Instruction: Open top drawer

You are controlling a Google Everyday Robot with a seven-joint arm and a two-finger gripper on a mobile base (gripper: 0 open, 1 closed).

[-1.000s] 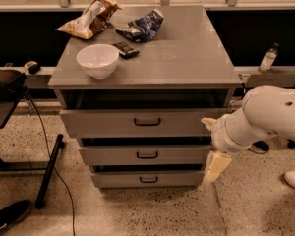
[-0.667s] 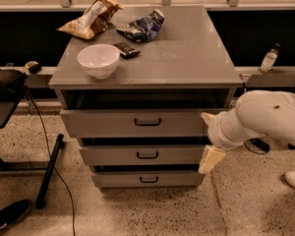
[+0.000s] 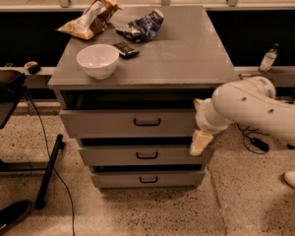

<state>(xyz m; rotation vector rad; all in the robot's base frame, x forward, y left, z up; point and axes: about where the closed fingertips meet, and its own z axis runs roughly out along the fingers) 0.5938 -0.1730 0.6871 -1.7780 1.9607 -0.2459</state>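
The top drawer [image 3: 113, 123] is the tallest grey front of the cabinet, just under the top slab, with a small black loop handle [image 3: 147, 122] at its centre. A dark gap shows above its front panel. My gripper [image 3: 201, 142] hangs from the white arm [image 3: 250, 107] that reaches in from the right. It sits at the right end of the top drawer's front, at its lower corner, well to the right of the handle. It holds nothing that I can see.
Two shorter grey drawers [image 3: 146, 155] [image 3: 147, 179] sit below. On the cabinet top [image 3: 187, 58] are a white bowl [image 3: 98, 60], a tan snack bag [image 3: 91, 18], a blue snack bag [image 3: 141, 26] and a dark bar [image 3: 126, 49]. A black stand [image 3: 5, 97] is at the left, a bottle [image 3: 268, 58] at the right.
My arm and gripper have moved toward the cabinet and to the left, to the right end of the top drawer's front. The drawers look unchanged.
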